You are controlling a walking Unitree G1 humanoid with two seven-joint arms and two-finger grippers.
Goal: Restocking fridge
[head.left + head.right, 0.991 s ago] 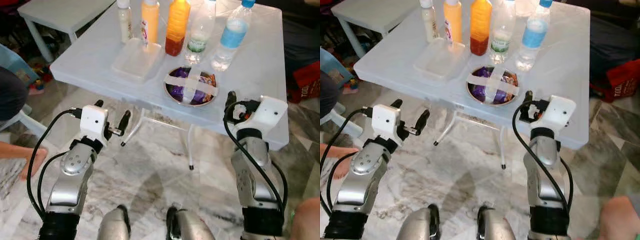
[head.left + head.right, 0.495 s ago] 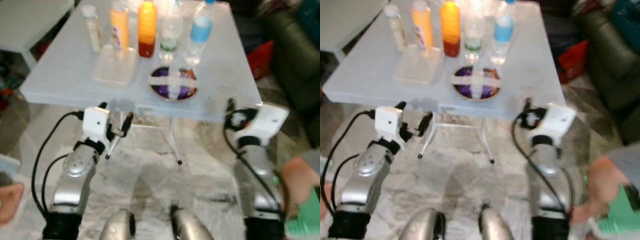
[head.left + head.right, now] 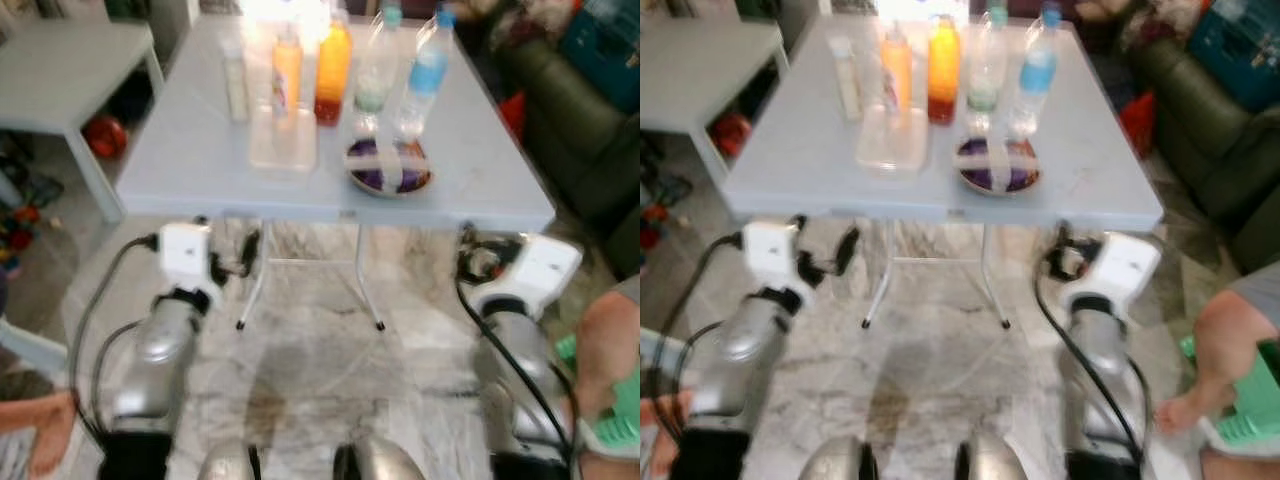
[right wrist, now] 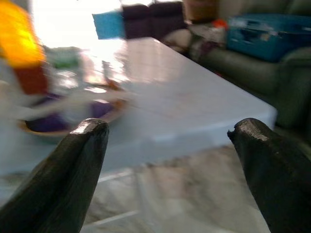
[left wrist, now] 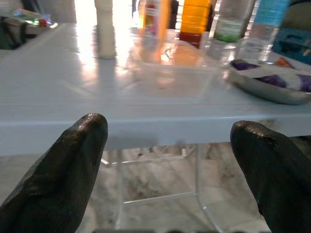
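Note:
On the white table stands a row of bottles: a small white one, a yellow-orange one, an orange juice bottle, a clear green-labelled one and a blue-labelled water bottle. In front of them lie a clear plastic box and a metal bowl of purple packets under white tape. My left gripper is open and empty, just short of the table's front edge and a little above it. My right gripper is open too, near the front right corner.
A second white table stands at the left with a red ball beneath it. A dark sofa and a blue case are on the right. A person's leg is close to my right arm. The floor is marble.
The whole picture has shifted: the camera has drawn back and the table looks farther and more centred. Both grippers stay open, held in front of the table.

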